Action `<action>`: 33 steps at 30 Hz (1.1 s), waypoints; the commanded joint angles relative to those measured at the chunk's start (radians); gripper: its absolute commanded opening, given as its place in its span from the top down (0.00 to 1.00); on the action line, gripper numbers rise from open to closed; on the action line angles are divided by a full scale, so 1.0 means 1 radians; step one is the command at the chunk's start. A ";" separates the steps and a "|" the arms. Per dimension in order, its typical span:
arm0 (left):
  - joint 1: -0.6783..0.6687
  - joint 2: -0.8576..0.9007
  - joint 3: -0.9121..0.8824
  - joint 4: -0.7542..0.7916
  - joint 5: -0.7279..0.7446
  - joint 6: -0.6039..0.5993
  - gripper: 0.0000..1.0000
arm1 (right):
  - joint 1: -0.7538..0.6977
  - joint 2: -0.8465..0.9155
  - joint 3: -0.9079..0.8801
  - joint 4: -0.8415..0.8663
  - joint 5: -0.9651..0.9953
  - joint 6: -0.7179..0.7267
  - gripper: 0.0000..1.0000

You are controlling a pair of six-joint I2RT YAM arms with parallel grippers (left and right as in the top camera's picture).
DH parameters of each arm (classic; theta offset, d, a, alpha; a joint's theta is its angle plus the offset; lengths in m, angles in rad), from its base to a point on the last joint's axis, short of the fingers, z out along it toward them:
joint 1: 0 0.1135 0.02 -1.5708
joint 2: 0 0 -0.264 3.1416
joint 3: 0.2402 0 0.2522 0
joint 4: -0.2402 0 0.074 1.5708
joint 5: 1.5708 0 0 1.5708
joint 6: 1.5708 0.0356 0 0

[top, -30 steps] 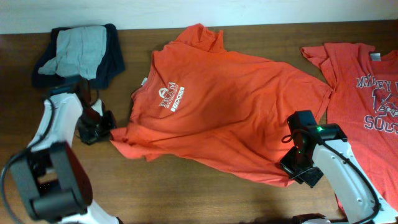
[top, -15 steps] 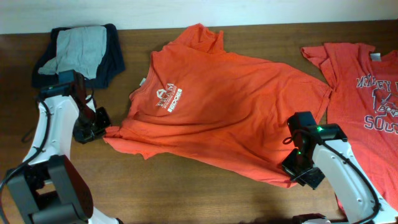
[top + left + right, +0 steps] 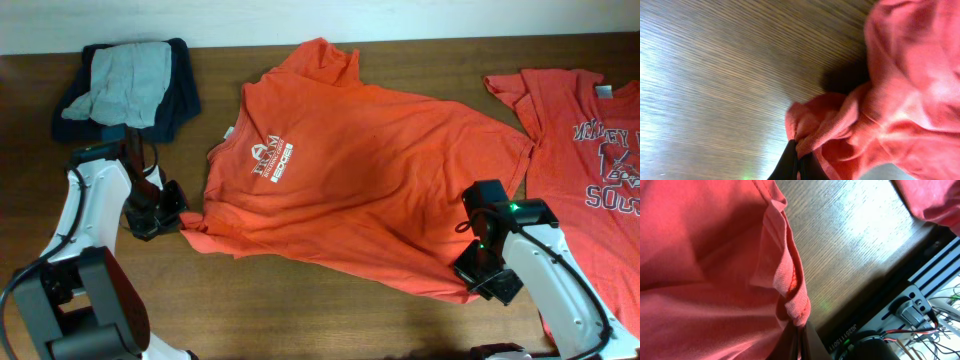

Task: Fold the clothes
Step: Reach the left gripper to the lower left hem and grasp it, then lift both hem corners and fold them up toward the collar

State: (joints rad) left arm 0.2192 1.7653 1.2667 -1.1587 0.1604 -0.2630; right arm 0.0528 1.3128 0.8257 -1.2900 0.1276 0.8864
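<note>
Dark wood table (image 3: 300,320), shot from above. The orange-red T-shirt (image 3: 370,190) lies spread mid-table, small white logo up, rumpled along its near edge, not yet folded.

Change: half a second back its near-left corner was drawn further left and the cloth looked tauter. Now that corner has come back right a little, about where it sat a second ago, and the left edge is slacker. The near-right corner hasn't shifted. My read is a tug-and-release to flatten the shirt, so this is still smoothing and the folding proper hasn't begun.

The left gripper (image 3: 172,210) is at the near-left corner. In the left wrist view its fingers (image 3: 785,171) are pinched together on a bunched nub of orange fabric, low over the wood. The left arm reaches in from the near-left, forearm angled to the far side, wrist turned right toward the shirt.

The right gripper (image 3: 478,275) is at the near-right corner. In the right wrist view its fingers (image 3: 812,339) are closed on the folded-over hem. The right arm comes up from the near-right edge, wrist pointing left and far, green light on.

A second red shirt (image 3: 590,180) with white lettering lies flat far right, just beside the first, untouched. A dark navy and grey pile (image 3: 130,85) sits far left, behind the left arm.
</note>
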 commanded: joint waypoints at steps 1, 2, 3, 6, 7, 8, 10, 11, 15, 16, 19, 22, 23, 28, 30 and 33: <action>-0.001 -0.008 -0.008 -0.038 0.016 -0.059 0.99 | -0.008 -0.010 -0.005 -0.014 0.014 0.015 0.96; -0.001 -0.008 -0.009 -0.065 -0.061 -0.113 1.00 | -0.008 -0.010 -0.005 -0.017 0.014 0.021 0.96; -0.001 -0.008 -0.009 -0.083 -0.122 -0.152 0.99 | -0.008 -0.010 -0.005 -0.019 0.015 0.028 0.96; -0.001 -0.008 -0.009 -0.136 -0.265 -0.241 1.00 | -0.008 -0.010 -0.004 -0.022 0.016 0.032 0.96; -0.002 -0.008 -0.009 -0.150 -0.274 -0.245 1.00 | -0.008 -0.010 -0.002 -0.026 0.016 0.031 0.96; -0.002 -0.008 -0.009 -0.161 -0.273 -0.245 1.00 | -0.008 -0.010 0.003 -0.031 0.016 0.032 0.96; -0.004 -0.010 -0.009 -0.173 -0.273 -0.245 1.00 | -0.008 -0.010 0.025 -0.049 0.019 0.032 0.96; -0.007 -0.011 -0.009 -0.174 -0.274 -0.245 1.00 | -0.008 -0.010 0.040 -0.059 0.026 0.031 0.96; -0.031 -0.021 -0.008 -0.175 -0.274 -0.245 1.00 | -0.008 -0.010 0.092 -0.092 0.063 0.031 0.96; -0.041 -0.024 -0.008 -0.175 -0.274 -0.245 1.00 | -0.008 -0.010 0.101 -0.099 0.068 0.031 0.96; -0.078 -0.035 0.003 -0.169 -0.282 -0.245 1.00 | -0.010 -0.010 0.118 -0.109 0.069 0.031 0.96; -0.123 -0.038 0.056 -0.168 -0.324 -0.245 1.00 | -0.021 -0.010 0.123 -0.106 0.077 0.027 0.96; -0.135 -0.038 0.077 -0.171 -0.333 -0.245 1.00 | -0.027 -0.010 0.125 -0.106 0.083 0.026 0.96; -0.183 -0.038 0.191 -0.167 -0.337 -0.245 1.00 | -0.084 -0.010 0.155 -0.104 0.087 -0.002 0.96; -0.192 -0.038 0.233 -0.163 -0.337 -0.245 1.00 | -0.113 -0.010 0.185 -0.109 0.087 -0.019 0.96; -0.192 -0.038 0.260 -0.139 -0.337 -0.245 1.00 | -0.133 -0.007 0.212 -0.091 0.086 -0.044 0.96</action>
State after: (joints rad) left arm 0.0280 1.7588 1.4853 -1.3174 -0.1493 -0.4950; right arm -0.0528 1.3128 0.9905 -1.3899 0.1761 0.8711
